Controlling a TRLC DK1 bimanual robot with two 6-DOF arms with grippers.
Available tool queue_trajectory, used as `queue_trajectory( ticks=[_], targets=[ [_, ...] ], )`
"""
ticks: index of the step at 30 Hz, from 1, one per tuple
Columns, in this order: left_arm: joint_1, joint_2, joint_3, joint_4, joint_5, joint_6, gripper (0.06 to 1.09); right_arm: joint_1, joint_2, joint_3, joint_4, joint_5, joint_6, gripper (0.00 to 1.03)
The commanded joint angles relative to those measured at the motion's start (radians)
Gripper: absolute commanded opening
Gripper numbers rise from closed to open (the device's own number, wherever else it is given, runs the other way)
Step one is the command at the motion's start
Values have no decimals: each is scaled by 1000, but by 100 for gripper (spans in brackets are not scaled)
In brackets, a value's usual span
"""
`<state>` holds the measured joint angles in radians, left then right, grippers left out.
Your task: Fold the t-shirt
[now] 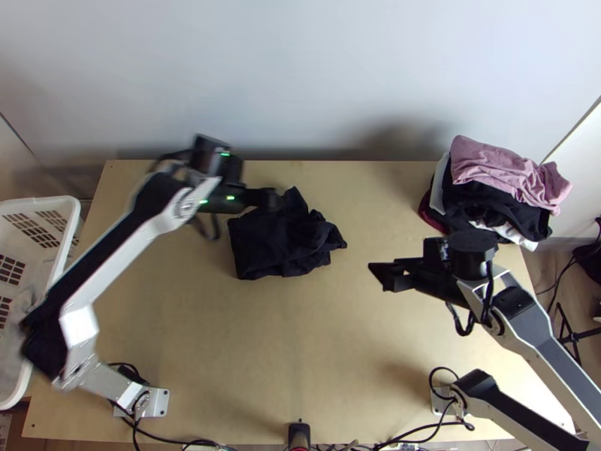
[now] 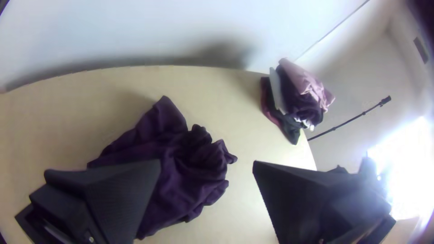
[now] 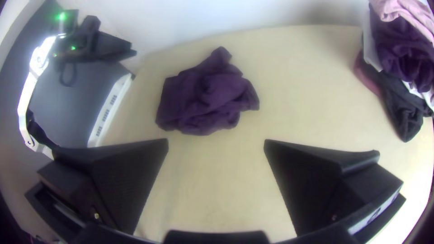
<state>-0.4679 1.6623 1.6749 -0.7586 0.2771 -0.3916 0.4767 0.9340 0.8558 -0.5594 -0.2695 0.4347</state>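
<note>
Dark purple, near black from overhead, the t-shirt (image 3: 203,101) should be light and limp under my claws, more likely to crease or slip than to break. I'd pinch a single layer at the raised peak on its far side, or at the loose folds toward the clothes pile (image 1: 499,184), and lift gently to find a hem or a shoulder. Grabbing the middle would probably take several layers at once and tighten the tangle.

It lies bunched on the desk (image 1: 300,346), left of centre and toward the wall, with a smoother flap at its left and near side and rumpled ridges heaped over the rest. I can't tell sleeves from collar. My left claw (image 2: 206,161) is spread apart, by the shirt's far left side; my right claw (image 3: 216,140) is also parted, with nothing between its fingers, over the desk to the shirt's right
</note>
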Motion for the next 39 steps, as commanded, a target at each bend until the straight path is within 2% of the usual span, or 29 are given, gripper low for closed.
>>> queue_trajectory(
  ticks=[1,5,8,11,21,27,39],
  targets=[
    [84,-249,-99,-102,17,31,104,65,5,-92,69,-42,85,98],
    [193,-381,-250,-102,17,92,104,105,20,-152,147,-42,171,98],
    [250,-472,-359,-104,16,129,104,148,60,-189,202,-42,202,98],
    [293,-538,-426,-108,16,152,104,177,123,-232,311,-42,259,98],
    [443,-622,-451,-176,5,158,104,186,465,-192,655,-40,397,98],
    [492,-681,-457,-208,-1,145,104,178,600,-139,717,-40,420,98],
    [578,-751,-463,-246,-3,125,104,140,829,12,826,-48,529,98]
  ],
)
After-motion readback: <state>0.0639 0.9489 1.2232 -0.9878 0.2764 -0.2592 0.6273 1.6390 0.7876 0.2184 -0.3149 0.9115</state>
